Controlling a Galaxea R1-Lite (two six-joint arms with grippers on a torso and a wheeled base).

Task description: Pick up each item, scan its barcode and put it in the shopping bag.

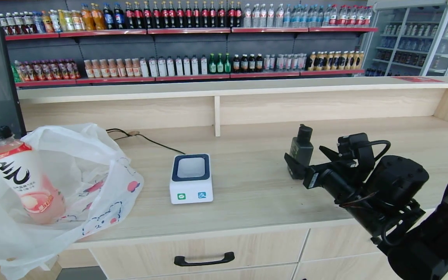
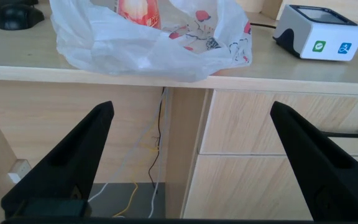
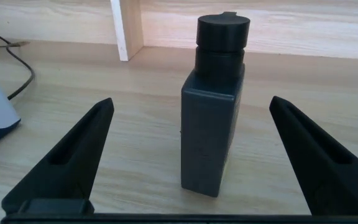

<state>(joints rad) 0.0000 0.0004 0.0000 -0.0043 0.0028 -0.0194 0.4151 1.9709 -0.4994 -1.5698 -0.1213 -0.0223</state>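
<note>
One item — a pink drink bottle (image 1: 23, 179) — is in the shopping bag (image 1: 103, 171), so next the right gripper (image 1: 294, 168), fingers wide, probably must advance and close on the dark bottle (image 3: 213, 124) just ahead.

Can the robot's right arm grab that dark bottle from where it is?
Probably yes. The bottle stands upright just ahead of the open right end effector, with only bare counter between them.

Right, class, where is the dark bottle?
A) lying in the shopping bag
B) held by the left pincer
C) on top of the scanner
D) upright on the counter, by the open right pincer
D: the dark bottle stands upright on the counter, the right pincer open before it, not gripping.
</note>
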